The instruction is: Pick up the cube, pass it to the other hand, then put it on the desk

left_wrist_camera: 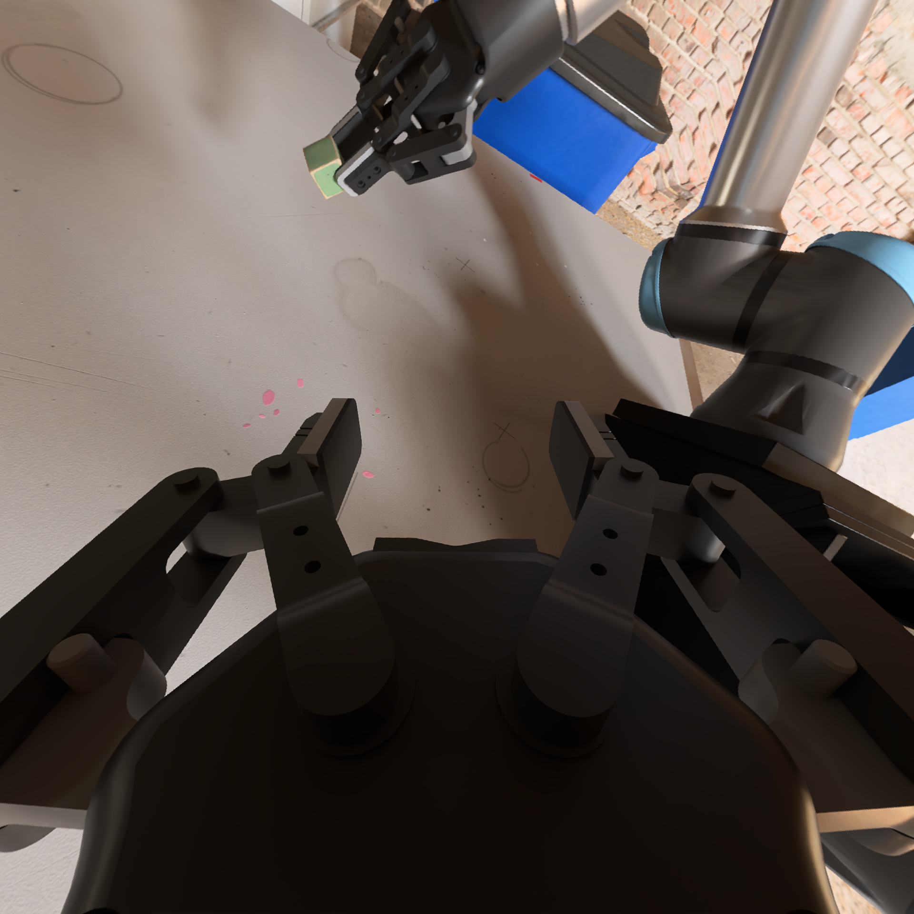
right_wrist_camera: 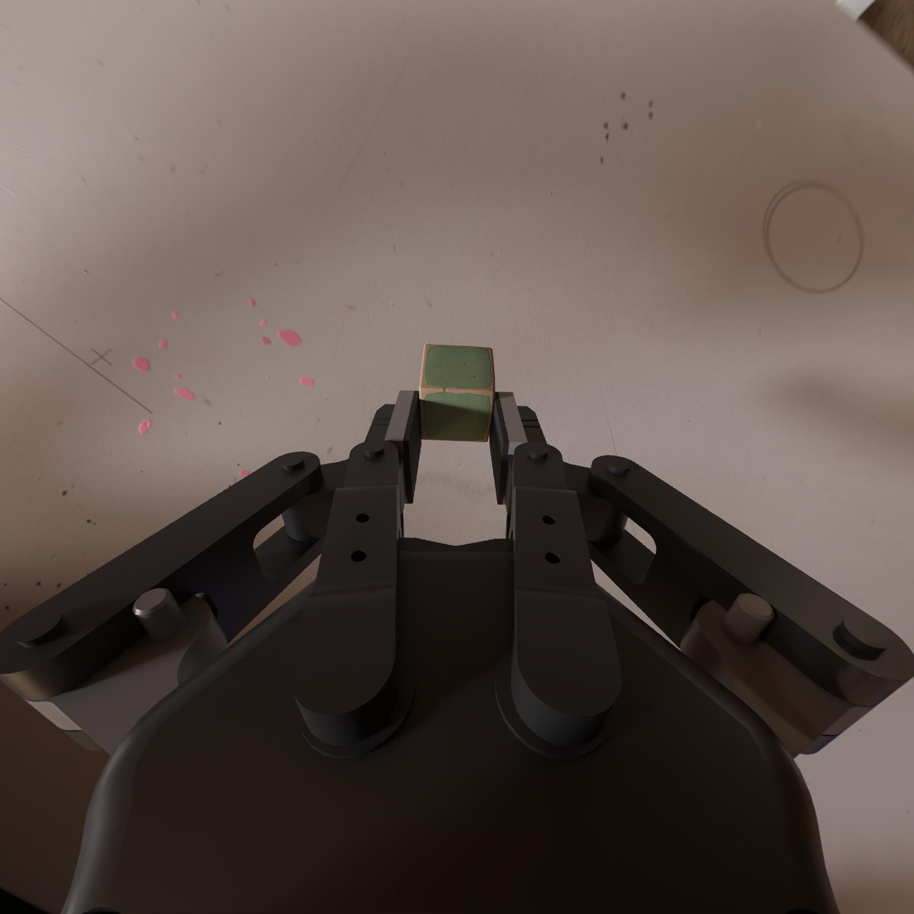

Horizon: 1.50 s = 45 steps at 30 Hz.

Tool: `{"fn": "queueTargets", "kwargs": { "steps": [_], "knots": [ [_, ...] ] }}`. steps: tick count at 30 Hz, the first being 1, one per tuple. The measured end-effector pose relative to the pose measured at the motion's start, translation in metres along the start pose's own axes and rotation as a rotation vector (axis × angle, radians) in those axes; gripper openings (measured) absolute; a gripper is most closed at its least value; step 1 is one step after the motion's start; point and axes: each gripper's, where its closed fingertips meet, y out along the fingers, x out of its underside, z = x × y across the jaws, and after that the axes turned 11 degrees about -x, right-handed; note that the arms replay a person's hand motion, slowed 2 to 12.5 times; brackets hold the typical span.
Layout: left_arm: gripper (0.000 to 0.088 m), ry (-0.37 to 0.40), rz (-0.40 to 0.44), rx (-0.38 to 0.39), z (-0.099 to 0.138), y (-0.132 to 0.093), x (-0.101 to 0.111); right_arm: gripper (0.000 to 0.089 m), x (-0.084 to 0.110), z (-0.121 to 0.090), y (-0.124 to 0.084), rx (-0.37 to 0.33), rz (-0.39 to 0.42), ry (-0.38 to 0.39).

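With the single green cube [right_wrist_camera: 456,395] pinched at the fingertips of the right gripper [right_wrist_camera: 455,420] above the desk [right_wrist_camera: 494,198], bring the spread, empty left gripper [left_wrist_camera: 452,445] squarely around the cube's exposed half before the right releases: one cube, two grippers.
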Motion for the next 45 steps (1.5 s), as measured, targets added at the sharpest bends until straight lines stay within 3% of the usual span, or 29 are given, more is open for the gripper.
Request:
{"fn": "queueTargets", "kwargs": {
  "steps": [11,22,34,45],
  "knots": [
    [0.0633,0.026,0.044,-0.063,0.005,-0.004,0.007,0.0255,0.03,0.029,0.038,0.006,-0.22,0.116],
    [0.0546,0.037,0.057,-0.126,0.004,-0.011,0.015,0.0255,0.049,0.049,0.063,0.037,-0.369,0.185],
    [0.0459,0.042,0.053,-0.206,-0.006,-0.023,0.022,0.0255,0.056,0.061,0.081,0.046,-0.439,0.192],
    [0.0455,0.038,0.052,-0.247,-0.014,-0.035,0.025,0.0255,0.062,0.064,0.09,0.047,-0.488,0.188]
  ]
}}
